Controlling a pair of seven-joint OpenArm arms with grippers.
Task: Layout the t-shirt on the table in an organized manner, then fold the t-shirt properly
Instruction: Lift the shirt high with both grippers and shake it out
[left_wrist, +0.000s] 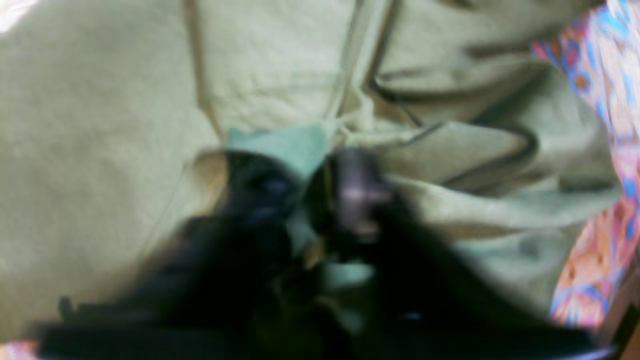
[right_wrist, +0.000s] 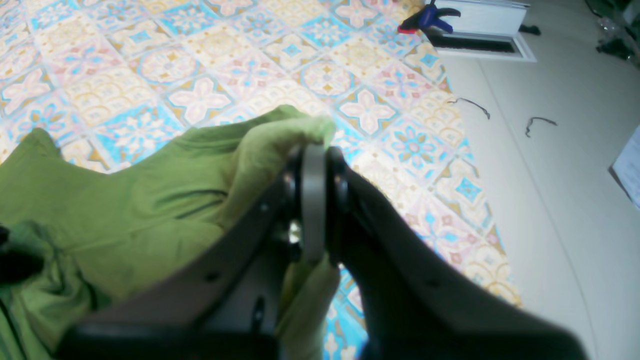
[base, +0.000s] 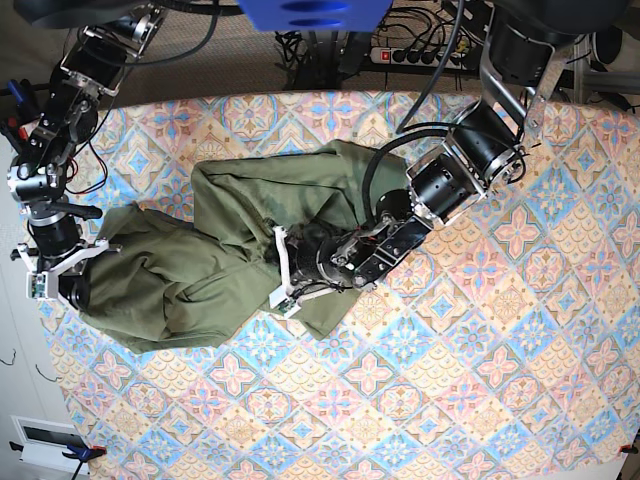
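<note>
Plainly the t-shirt (base: 230, 250) stretched across the frame's left-centre between the right gripper (base: 75, 268), clamped on its left edge, and the left gripper (base: 300, 262), whose grip stayed too blurred to judge, at its middle.

The left wrist view is blurred: the left gripper (left_wrist: 320, 200) is a dark smear low in frame, perhaps pinching the shirt (left_wrist: 125, 125).

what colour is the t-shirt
Olive green t-shirt, plain; clearest in the base view.

The t-shirt (base: 210, 260) is matt, soft olive cloth — creased — on the table (base: 480, 380), covered in smooth printed fabric.
</note>
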